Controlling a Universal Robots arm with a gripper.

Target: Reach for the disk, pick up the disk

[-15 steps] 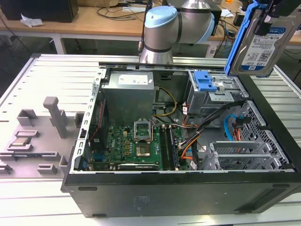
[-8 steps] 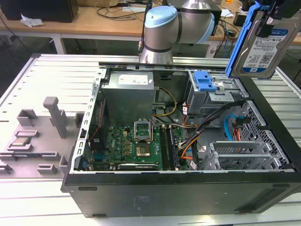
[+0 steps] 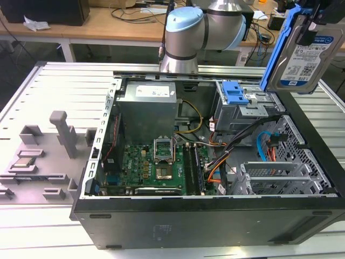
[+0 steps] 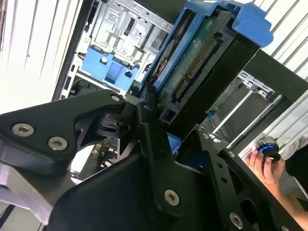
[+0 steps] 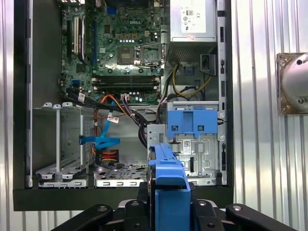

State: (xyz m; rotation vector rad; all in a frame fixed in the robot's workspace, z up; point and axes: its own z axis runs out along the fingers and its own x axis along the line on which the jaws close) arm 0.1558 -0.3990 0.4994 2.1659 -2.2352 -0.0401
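1. Gripper (image 5: 169, 202) at the bottom of the first wrist view is pinched on the disk (image 3: 301, 51), its black fingers (image 5: 144, 195) pressed against either side of the blue bracket (image 5: 168, 178).
2. In the exterior view the disk hangs upright at the upper right of the frame, lifted clear above the open computer case (image 3: 205, 216), label side showing.
3. Judging by its look, the disk is a stiff metal slab, fairly heavy for its size and sensitive to knocks; the bare circuit board (image 4: 192, 62) on its underside should not be squeezed.
4. The plastic bracket along the long edges seems the sound place to hold, though smooth plastic may slip under a loose pinch.
5. Below it, the drive bay with a blue latch (image 3: 235, 93) sits at the upper right of the case.
6. Hidden: the contact between pads and bracket is masked by the black linkage in the second wrist view, and the disk's top is cut off by the frame edge in the exterior view.
7. A person's hand (image 4: 264, 166) shows at the lower right of the second wrist view.
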